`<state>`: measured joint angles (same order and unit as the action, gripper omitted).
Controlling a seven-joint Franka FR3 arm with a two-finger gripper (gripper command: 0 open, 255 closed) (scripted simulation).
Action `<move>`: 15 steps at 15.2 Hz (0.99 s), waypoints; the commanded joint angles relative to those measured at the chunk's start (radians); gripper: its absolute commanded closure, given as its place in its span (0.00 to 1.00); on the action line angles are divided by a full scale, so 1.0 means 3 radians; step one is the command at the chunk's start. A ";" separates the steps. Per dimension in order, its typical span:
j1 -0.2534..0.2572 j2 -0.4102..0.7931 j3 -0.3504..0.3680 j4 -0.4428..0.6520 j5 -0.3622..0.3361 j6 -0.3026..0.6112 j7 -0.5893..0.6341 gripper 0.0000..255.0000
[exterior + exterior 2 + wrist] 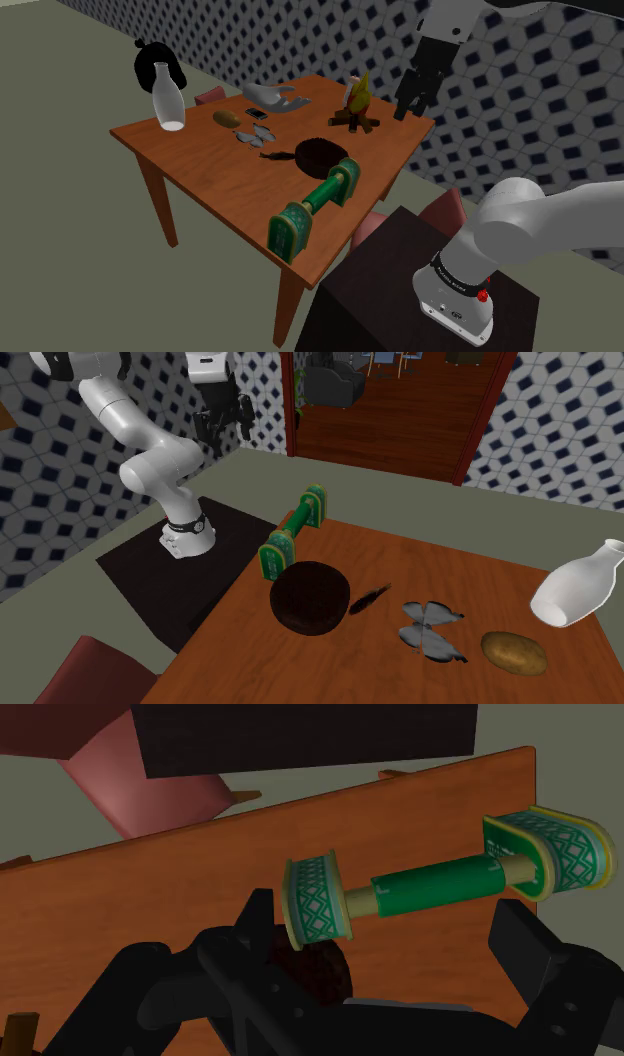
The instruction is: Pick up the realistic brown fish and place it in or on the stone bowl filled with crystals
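The small dark fish point(272, 155) lies on the table point(200, 160). In the shoulder view it is just left of the dark bowl point(322, 153). Further right, the gripper point(412, 100) hangs high up, well apart from the fish. Its fingers are spread and hold nothing. I think the pick-up has not begun. Next it must go down over the fish and pinch it.

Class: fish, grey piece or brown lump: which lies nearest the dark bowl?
The thin dark fish, right beside the bowl; the grey piece and brown lump lie farther off.
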<state>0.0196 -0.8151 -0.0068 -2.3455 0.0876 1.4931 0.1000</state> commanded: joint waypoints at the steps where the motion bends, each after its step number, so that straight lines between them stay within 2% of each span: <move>1: 0.0000 0.0000 0.0000 0.0000 0.0000 0.0000 0.0000 0.00; 8: 0.0132 0.0638 -0.0284 -0.0068 -0.0231 0.0678 -0.0811 0.00; 15: 0.0270 0.1449 -0.0500 0.0120 -0.0321 0.1293 -0.1578 0.00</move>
<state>0.0955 -0.4195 -0.1458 -2.3247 -0.0058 1.8562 -0.3345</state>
